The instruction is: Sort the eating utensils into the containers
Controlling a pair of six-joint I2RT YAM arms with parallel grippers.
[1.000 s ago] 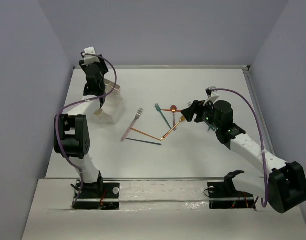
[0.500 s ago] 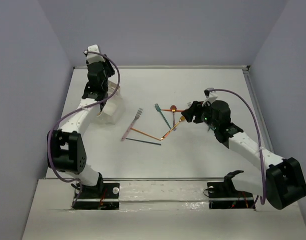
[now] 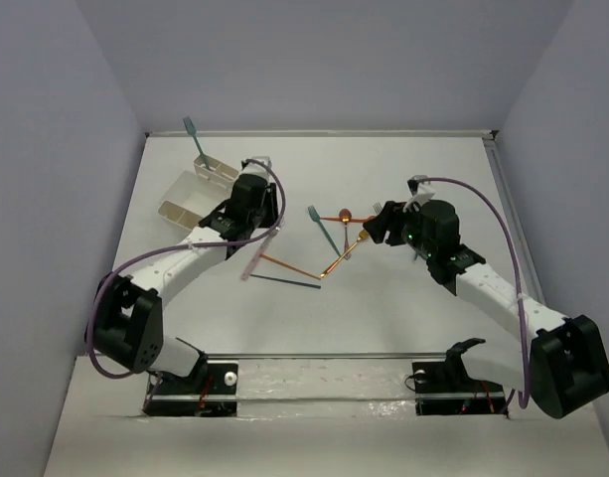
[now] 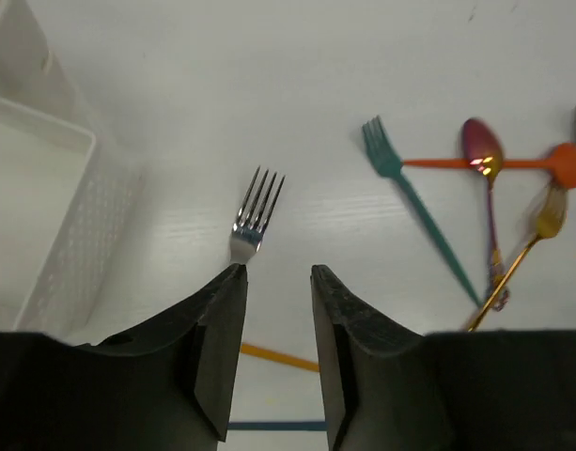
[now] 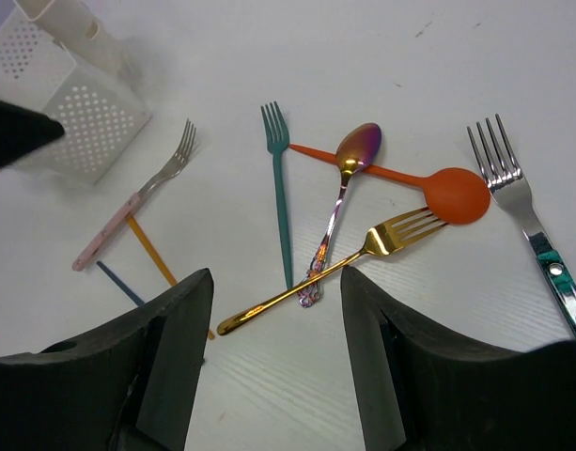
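Far left of the table (image 3: 403, 169): the containers (image 3: 180, 191), whitish and perforated, with a teal fork (image 3: 190, 127) upright in the far, narrow one.

Just beside them, the left claw (image 4: 276, 272), low over the pink-handled fork (image 4: 255, 211). Jaws a narrow gap apart, nothing between them, fork neck right by the left fingertip. Looks light, thin and stiff, likely to skate on the smooth top. Best pinched squarely across the handle below the tines, to avoid a flick. Touching that handle, an orange stick (image 5: 151, 249); near its end, a dark blue stick (image 5: 114, 280). Both close enough to be dragged along.

Toward the middle, a tangle: a second teal fork (image 5: 280, 188), an iridescent spoon (image 5: 339, 197), a gold fork (image 5: 363, 249) and an orange spoon (image 5: 428, 183). Iridescent bowl over the orange handle, gold fork crossing the spoon's handle. Better lifted top piece first. Above this heap, the right claw (image 5: 276, 277), jaws wide, holding nothing.

Far right, a silver fork (image 5: 513, 188), tines just beside the orange bowl, otherwise lying free. Probably heavier metal, glossy and slick; hold at mid-handle.
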